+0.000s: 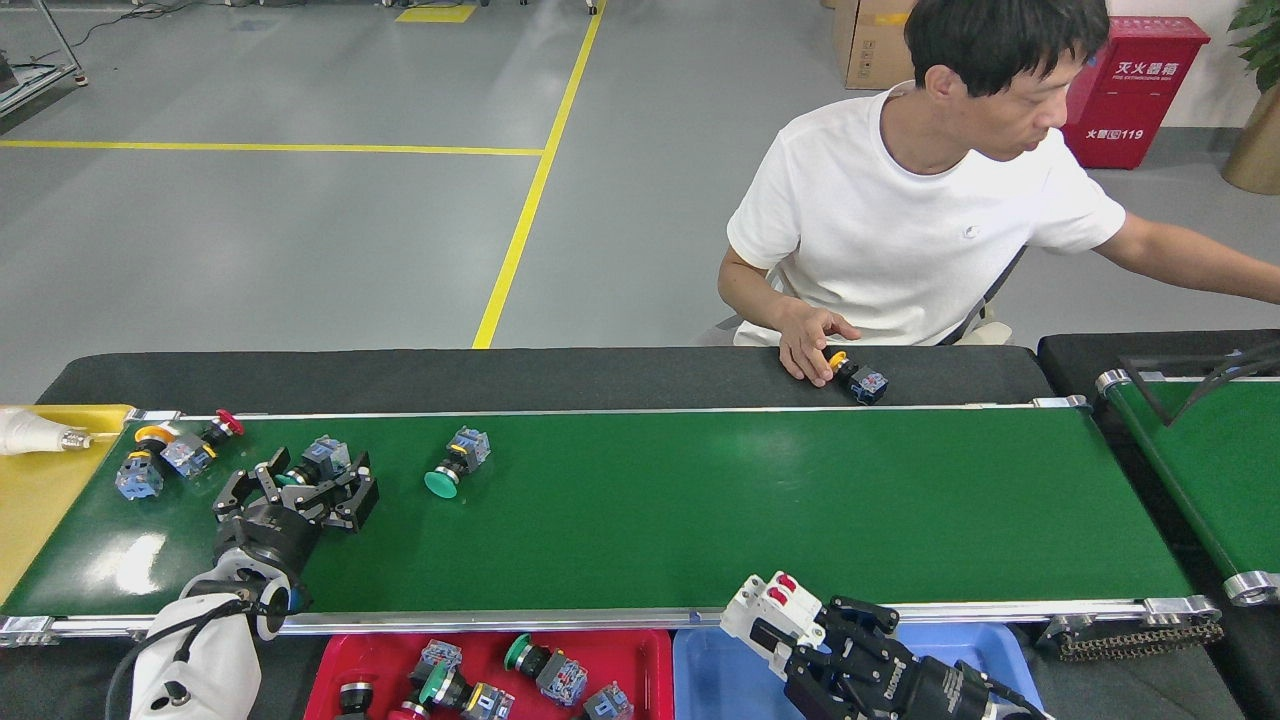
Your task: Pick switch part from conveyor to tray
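Taking the conveyor point(700, 500) as my landmark, I count four switch parts lying on its belt, all toward its left end: a yellow-capped one point(140, 465) touching a red-capped one point(200, 445) at the far left, a green-capped one point(318, 460) just right of them, and another green-capped one point(455, 465) a little further right. Off the belt's left end sits a yellow tray point(40, 500) with one light bulb point(35, 430) on it. My left gripper point(295, 490) stands over the belt with its jaws spread wide around the first green-capped part, which they partly hide; I cannot tell whether the fingers touch it. Below the near rail, a red tray point(650, 665) holds about five switch parts, and right of it lies a blue tray point(715, 675). My right gripper point(800, 640) hangs over the blue tray, jaws clamped on one white breaker with red levers point(770, 610). Beyond the far rail, a person's hand point(805, 340) rests by one more yellow-capped switch point(855, 378).
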